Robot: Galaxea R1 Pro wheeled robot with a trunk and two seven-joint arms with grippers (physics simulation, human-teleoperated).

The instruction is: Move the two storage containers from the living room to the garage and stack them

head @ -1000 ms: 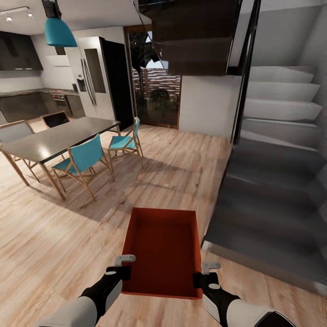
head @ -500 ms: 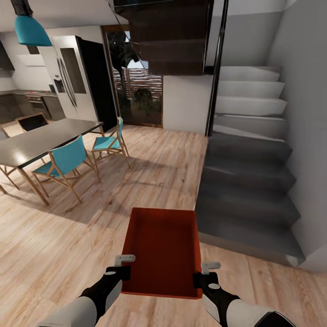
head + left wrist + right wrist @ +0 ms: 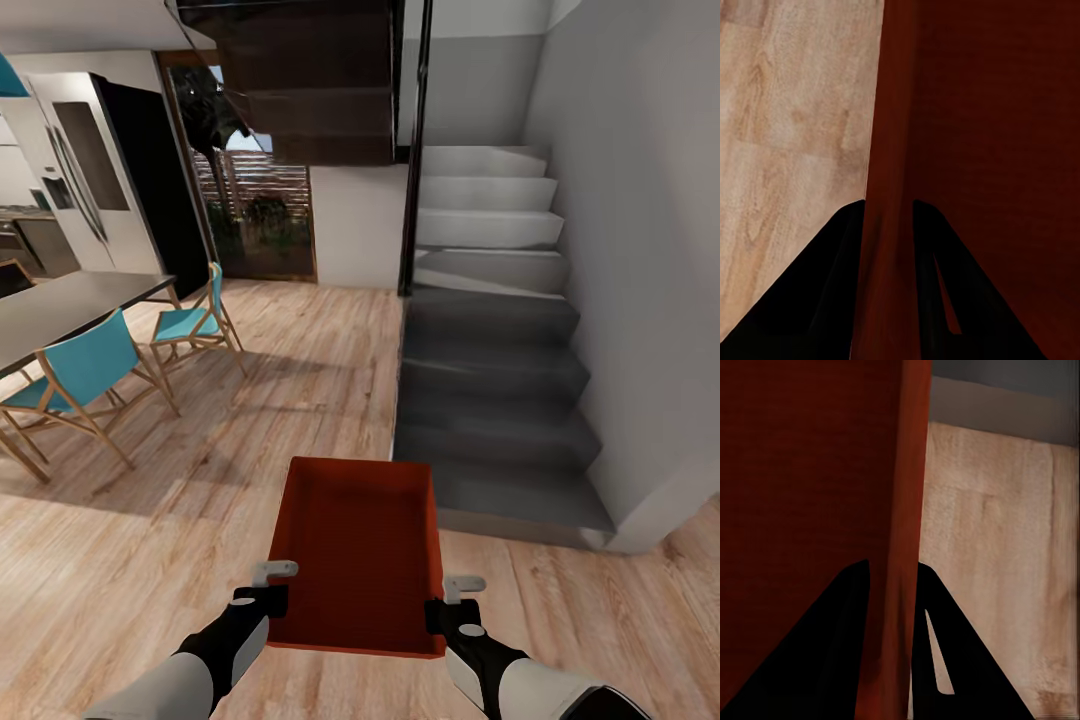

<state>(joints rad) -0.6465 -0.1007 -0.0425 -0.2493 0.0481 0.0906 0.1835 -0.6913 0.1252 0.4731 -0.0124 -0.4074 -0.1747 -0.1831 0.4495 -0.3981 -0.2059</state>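
Note:
I carry one red-orange storage container [image 3: 358, 550] in front of me, above the light wood plank floor. My left gripper [image 3: 268, 592] is shut on its left wall near the near corner, and my right gripper [image 3: 447, 604] is shut on its right wall. The left wrist view has the container wall [image 3: 886, 187] pinched between the two dark fingers [image 3: 832, 285]. In the right wrist view the container wall [image 3: 907, 510] likewise runs between the fingers [image 3: 844, 645]. The container is open-topped and empty.
A grey staircase [image 3: 490, 400] rises just ahead on the right, beside a white wall [image 3: 640, 250]. At the left stand a dining table [image 3: 60, 305] with teal chairs [image 3: 85, 375], a fridge [image 3: 85, 190] and a glass door [image 3: 255, 205] at the back.
The whole view has swung right: table, chairs and fridge slid left, the stairs came toward the middle. The container and both grippers hold the same place relative to me.

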